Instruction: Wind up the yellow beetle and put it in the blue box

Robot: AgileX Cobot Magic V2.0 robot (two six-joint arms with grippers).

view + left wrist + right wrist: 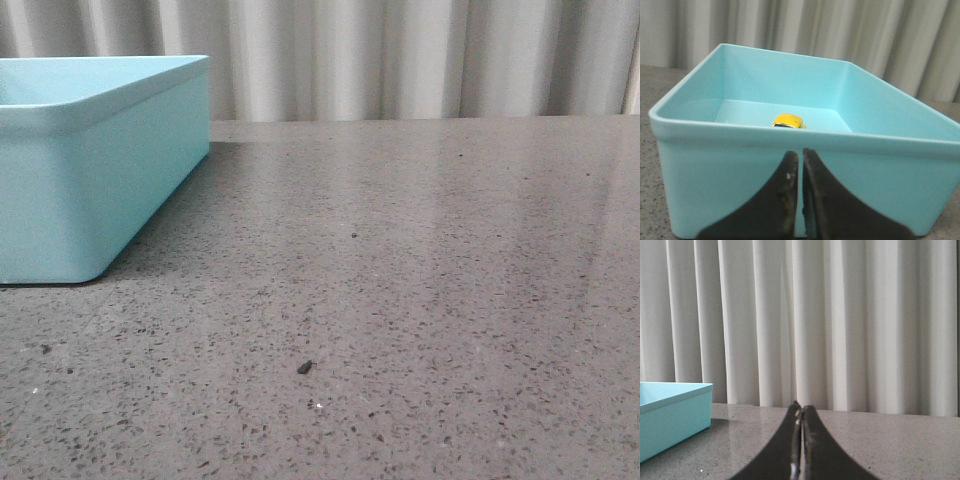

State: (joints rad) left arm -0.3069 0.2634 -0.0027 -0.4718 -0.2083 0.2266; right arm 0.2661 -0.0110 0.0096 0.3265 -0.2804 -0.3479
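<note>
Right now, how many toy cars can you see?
1. The yellow beetle sits on the floor of the blue box, seen from the left wrist; the front view cannot see inside the box.

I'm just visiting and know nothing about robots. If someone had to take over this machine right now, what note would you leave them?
Left gripper: shut, holding nothing, just outside the blue box.
Right gripper: shut, empty, above the table, away from the box.
Yellow beetle: lying on the floor of the box, touching neither gripper.
Done: the car is stored. Whether it was wound up cannot be told from these views.
Left: seemingly nothing but pulling the arms back.
</note>
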